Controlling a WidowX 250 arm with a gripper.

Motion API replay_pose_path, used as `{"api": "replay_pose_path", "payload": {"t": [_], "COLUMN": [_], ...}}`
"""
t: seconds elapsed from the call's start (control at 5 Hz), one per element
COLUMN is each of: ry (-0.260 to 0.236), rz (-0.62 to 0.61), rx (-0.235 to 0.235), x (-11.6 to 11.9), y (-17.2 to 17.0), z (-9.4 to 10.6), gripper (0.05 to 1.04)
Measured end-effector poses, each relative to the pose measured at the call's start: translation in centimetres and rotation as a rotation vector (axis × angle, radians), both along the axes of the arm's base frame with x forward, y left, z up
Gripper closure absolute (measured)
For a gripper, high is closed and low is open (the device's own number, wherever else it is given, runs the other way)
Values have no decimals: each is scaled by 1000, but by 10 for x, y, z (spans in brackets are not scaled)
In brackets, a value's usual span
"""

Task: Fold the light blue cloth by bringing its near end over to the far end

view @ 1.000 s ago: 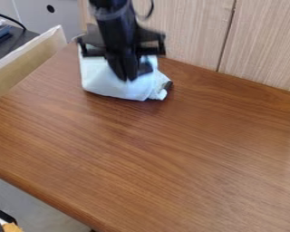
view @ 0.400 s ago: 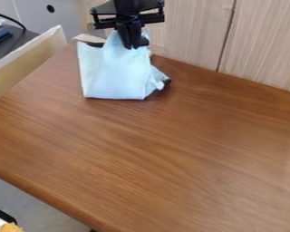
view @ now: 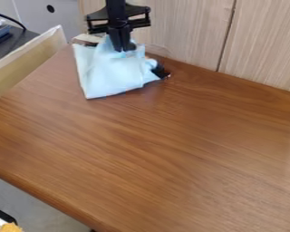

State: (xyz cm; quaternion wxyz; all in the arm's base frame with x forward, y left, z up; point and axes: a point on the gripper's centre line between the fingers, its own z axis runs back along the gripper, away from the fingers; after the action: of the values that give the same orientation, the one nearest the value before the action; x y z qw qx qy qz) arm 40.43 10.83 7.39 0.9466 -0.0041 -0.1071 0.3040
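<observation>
And here's the black gripper at the rear left of the table, its fingers drawn together on a pinch of pale blue cloth; the cloth rises to a peak at the fingertips, with its lower part spread out below and towards the near side, one corner pointing down at the bare wood; good handling here, I'd judge, means keeping that pinch firm, since only a small bunch seems to be caught and thin fabric could slide out; any pull wants to be slow and low, so the loose part follows flat instead of folding under itself; watch the right side, where a dark thing sits against the cloth's edge, part of it hidden, and I can't tell what it is or whether it's caught in the folds; a snag there could drag it along, so a gentle tug first would be wise; close behind stands the wood-grain panel, tight quarters for anything moving backwards; off to the left runs a tan board beside the table, another edge to steer clear of; the roomier side is towards the camera, across open tabletop.
</observation>
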Motion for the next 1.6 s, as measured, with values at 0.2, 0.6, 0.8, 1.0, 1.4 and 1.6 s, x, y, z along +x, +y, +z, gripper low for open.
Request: {"api": "replay_pose_path", "payload": {"t": [0.2,0.6,0.8,1.0,1.4,1.6], "ry": [21,64,80,92,110,90], "rz": [18,47,47,50,71,78], "rx": [-28,-46,-58,-65,-35,-10], "x": [5,-2,-7,-9,-16,-20], "y": [11,19,21,20,25,25], "z": [-15,-39,-43,-42,-37,-21], "gripper": [1015,1015,998,844,306,88]}}
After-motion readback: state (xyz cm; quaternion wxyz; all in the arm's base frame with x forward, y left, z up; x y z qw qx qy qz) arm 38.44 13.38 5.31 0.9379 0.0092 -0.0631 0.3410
